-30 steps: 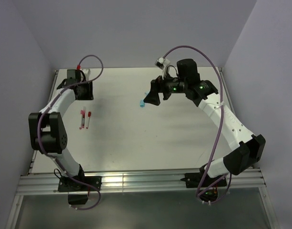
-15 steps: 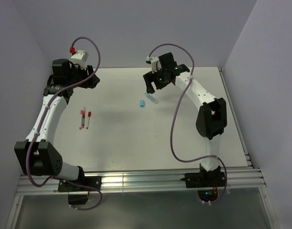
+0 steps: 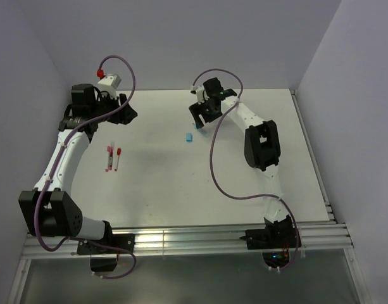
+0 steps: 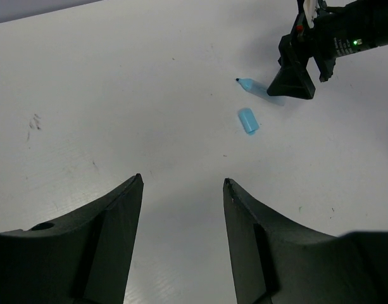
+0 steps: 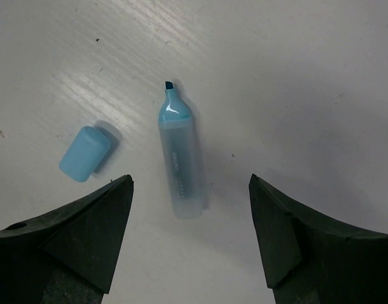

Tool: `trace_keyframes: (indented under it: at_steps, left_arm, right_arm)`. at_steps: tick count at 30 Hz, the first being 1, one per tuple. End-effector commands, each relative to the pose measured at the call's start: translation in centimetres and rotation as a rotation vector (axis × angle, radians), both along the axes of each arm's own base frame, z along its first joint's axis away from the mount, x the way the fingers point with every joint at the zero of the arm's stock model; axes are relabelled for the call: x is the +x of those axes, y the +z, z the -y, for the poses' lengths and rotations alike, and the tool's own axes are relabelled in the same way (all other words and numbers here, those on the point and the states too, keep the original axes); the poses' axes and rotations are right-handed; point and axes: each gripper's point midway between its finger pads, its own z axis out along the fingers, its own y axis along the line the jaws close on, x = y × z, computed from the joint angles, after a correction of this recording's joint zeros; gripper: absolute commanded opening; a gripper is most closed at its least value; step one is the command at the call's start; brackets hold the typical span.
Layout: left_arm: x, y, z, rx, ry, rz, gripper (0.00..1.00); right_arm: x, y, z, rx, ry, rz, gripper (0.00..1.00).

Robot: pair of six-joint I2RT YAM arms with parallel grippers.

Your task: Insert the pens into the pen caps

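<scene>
Pen (image 5: 180, 168), translucent pale blue, lies uncapped beside matching cap (image 5: 85, 153).

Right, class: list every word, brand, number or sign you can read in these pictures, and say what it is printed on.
Blue marker: a line of pale print along the barrel, too blurred to read.
Blue cap: no print shows.
Two red-tipped pens: too small to tell.
Other text shows only as small pale print on the black right arm.

Top view overlooks the whole table (image 3: 162, 180); both wrist views angle down, right closest, sharing the light blue cap (image 5: 85, 154).
</scene>
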Motion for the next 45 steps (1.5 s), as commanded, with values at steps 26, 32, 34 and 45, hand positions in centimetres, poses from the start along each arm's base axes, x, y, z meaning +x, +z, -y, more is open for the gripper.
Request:
trace_keyframes:
  at_steps: [26, 32, 34, 45]
  left_arm:
    - [-0.9, 0.8, 0.2, -0.02, 0.014, -0.049, 0.6]
    - [-1.7, 1.8, 0.6, -0.056, 0.014, -0.042, 0.6]
    - [-2.0, 2.2, 0.8, -0.072, 0.005, -0.023, 0.6]
    - [-4.6, 8.5, 2.5, -0.281, -0.013, 0.127, 0.59]
  right_arm:
    - [-2.8, -6.0, 1.2, -0.194, 0.078, -0.143, 0.45]
    - [-3.7, -3.6, 1.1, -0.164, 0.104, -0.126, 0.06]
    - [-4.0, -2.3, 1.3, -0.161, 0.103, -0.109, 0.0]
    - [-6.9, 13.8, 0.8, 0.078, 0.084, 0.106, 0.0]
